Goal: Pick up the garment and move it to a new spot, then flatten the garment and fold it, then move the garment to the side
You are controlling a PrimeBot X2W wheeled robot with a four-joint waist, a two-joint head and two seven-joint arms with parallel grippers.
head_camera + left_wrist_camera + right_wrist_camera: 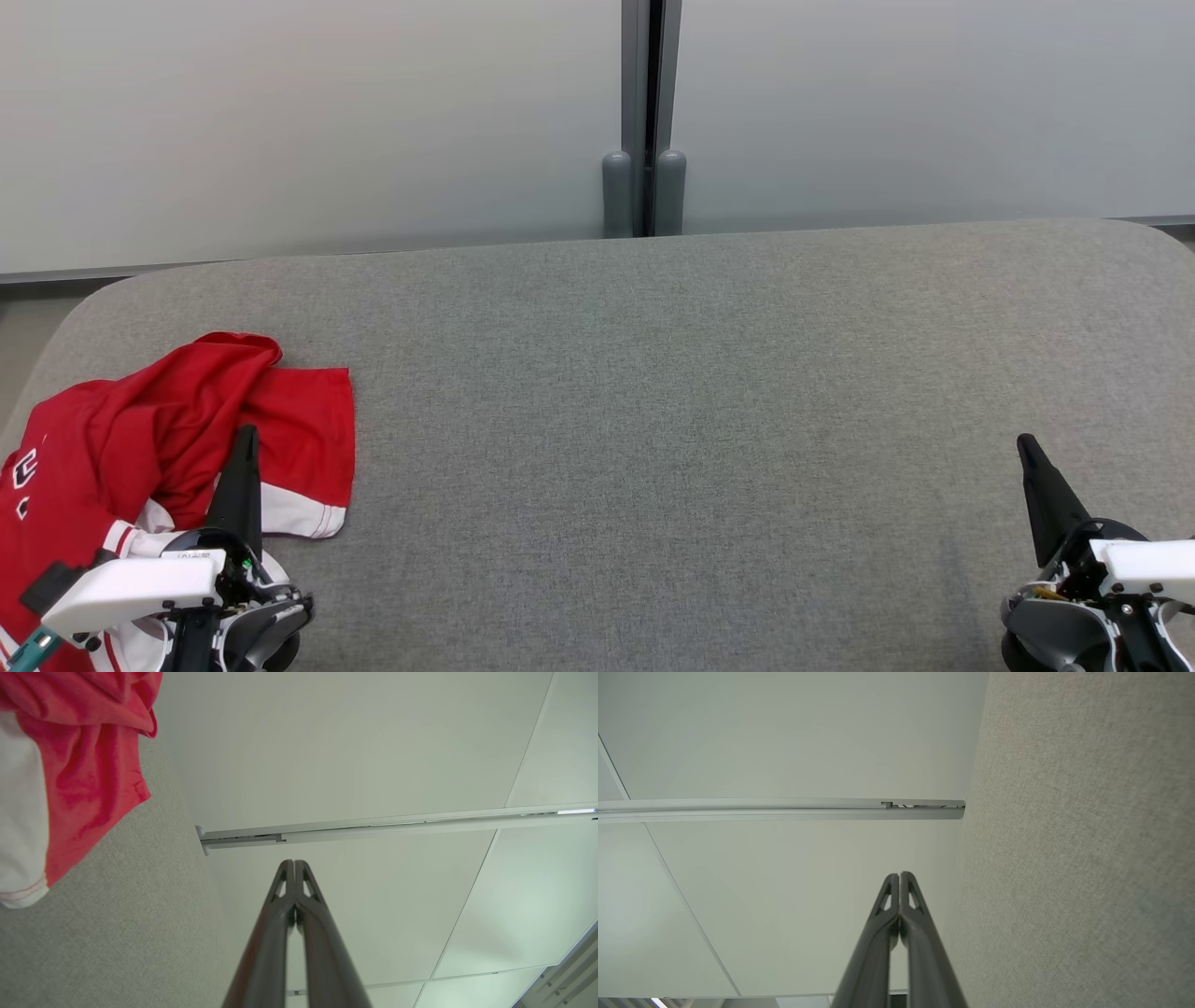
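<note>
The garment is a red shirt with white trim, lying crumpled at the near left corner of the grey padded table. My left gripper is shut and empty, hovering over the garment's right part with its fingers pointing away from me. In the left wrist view the garment shows at the upper left, apart from the shut left gripper. My right gripper stands shut and empty at the near right over bare table; its tips meet in the right wrist view.
A pale wall with a dark vertical post runs behind the table's far edge. The table's rounded corners show at the far left and far right. Grey fabric stretches between the two grippers.
</note>
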